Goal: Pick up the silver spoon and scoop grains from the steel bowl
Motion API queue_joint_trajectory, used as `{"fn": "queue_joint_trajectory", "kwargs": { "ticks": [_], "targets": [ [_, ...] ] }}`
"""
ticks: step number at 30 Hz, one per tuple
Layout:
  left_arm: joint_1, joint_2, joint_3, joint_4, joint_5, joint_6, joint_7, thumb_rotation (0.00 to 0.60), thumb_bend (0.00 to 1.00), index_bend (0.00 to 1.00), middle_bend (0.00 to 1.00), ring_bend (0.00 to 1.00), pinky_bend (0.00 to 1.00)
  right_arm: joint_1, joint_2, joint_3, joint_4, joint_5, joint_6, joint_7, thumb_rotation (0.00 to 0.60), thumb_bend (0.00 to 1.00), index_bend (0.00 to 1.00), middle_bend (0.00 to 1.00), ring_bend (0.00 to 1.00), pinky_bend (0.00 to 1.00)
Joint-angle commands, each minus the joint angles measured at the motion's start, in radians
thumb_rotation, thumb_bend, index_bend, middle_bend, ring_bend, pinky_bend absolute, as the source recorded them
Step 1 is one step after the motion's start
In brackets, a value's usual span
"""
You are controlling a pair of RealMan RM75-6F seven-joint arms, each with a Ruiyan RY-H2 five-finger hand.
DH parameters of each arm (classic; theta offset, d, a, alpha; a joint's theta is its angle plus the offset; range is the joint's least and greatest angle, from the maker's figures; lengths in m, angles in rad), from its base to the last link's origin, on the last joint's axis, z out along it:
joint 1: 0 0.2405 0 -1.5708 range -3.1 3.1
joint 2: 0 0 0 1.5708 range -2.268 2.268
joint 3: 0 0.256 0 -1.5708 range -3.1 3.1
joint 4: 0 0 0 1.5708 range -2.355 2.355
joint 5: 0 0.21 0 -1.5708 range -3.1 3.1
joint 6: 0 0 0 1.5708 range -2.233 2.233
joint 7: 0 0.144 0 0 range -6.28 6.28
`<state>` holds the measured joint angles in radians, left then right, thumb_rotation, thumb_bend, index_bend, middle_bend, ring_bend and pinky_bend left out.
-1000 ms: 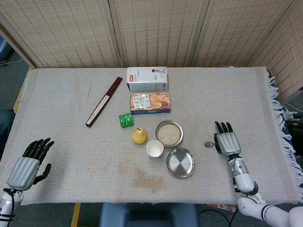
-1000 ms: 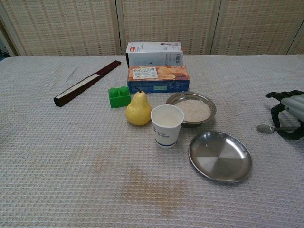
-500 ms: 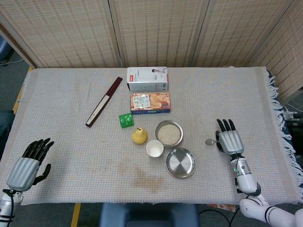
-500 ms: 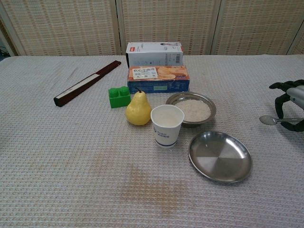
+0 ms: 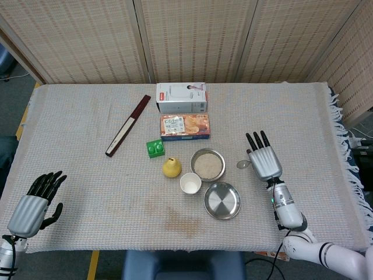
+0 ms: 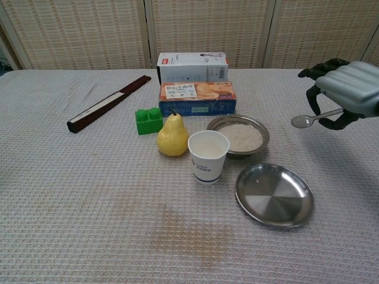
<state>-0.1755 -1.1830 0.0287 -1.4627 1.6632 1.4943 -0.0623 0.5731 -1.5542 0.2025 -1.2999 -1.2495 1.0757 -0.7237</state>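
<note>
Spoon in hand: your right hand (image 6: 343,89) grips the silver spoon (image 6: 308,119) by its handle, holding it in the air above the desk (image 6: 77,195), bowl end pointing toward the steel bowl (image 6: 238,135) of grains. In the head view, the spoon's tip (image 5: 242,164) sits just to the right of that bowl's rim (image 5: 208,164), not yet over it. Your left hand (image 5: 32,205) hovers over the near left edge of the desk, fingers apart and holding nothing. Near the grain bowl you have an empty steel plate (image 6: 274,194), a paper cup (image 6: 208,155) and a yellow pear (image 6: 172,136).
</note>
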Motion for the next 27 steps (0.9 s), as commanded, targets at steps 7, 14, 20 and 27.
{"fn": "queue_joint_trajectory", "kwargs": {
  "ticks": [7,14,20,27],
  "targets": [
    [0.000,0.006,0.006,0.004,0.014,0.005,-0.017,0.600,0.52,0.00,0.00,0.00,0.08,0.162,-0.084,0.018,-0.034,0.055,-0.008,-0.388,0.600,0.47,0.73,0.07,0.00,0.00],
    [0.000,0.010,0.008,0.007,0.020,0.011,-0.032,0.600,0.52,0.00,0.00,0.00,0.08,0.230,-0.141,-0.026,0.036,0.057,-0.015,-0.605,0.600,0.47,0.74,0.07,0.00,0.00],
    [0.000,0.010,0.009,0.008,0.020,0.009,-0.038,0.600,0.52,0.00,0.00,0.00,0.08,0.260,-0.170,-0.053,0.087,0.068,-0.021,-0.716,0.600,0.47,0.74,0.07,0.00,0.00],
    [-0.001,0.009,0.009,0.007,0.019,0.005,-0.033,0.600,0.52,0.00,0.00,0.00,0.08,0.281,-0.198,-0.071,0.126,0.092,-0.034,-0.762,0.600,0.47,0.74,0.07,0.00,0.00]
  ]
}}
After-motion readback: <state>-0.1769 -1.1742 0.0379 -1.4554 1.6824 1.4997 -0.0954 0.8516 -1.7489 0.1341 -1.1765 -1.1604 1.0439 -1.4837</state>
